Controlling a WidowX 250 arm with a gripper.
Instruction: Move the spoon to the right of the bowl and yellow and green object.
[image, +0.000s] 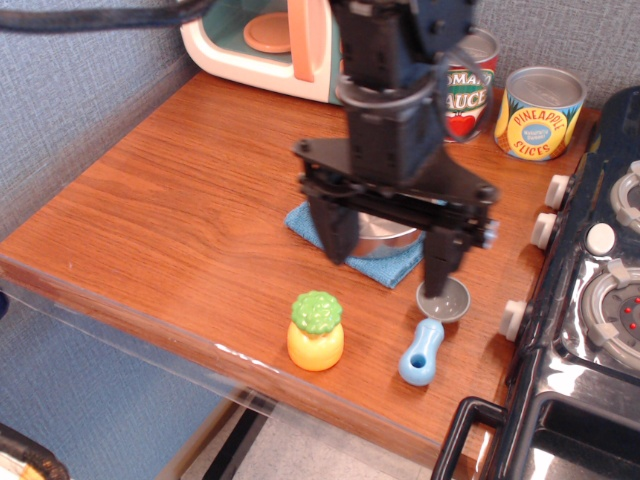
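The gripper is hanging above the wooden counter with its two fingers spread wide apart, holding nothing. The spoon is lying flat on the counter near the front edge, grey scoop pointing away, blue handle toward the edge. It is sitting right of the yellow and green object, which is standing upright, well apart from it. The bowl is resting on a blue cloth behind them, mostly hidden by the gripper. The right finger is overlapping the scoop in view; it is not touching it.
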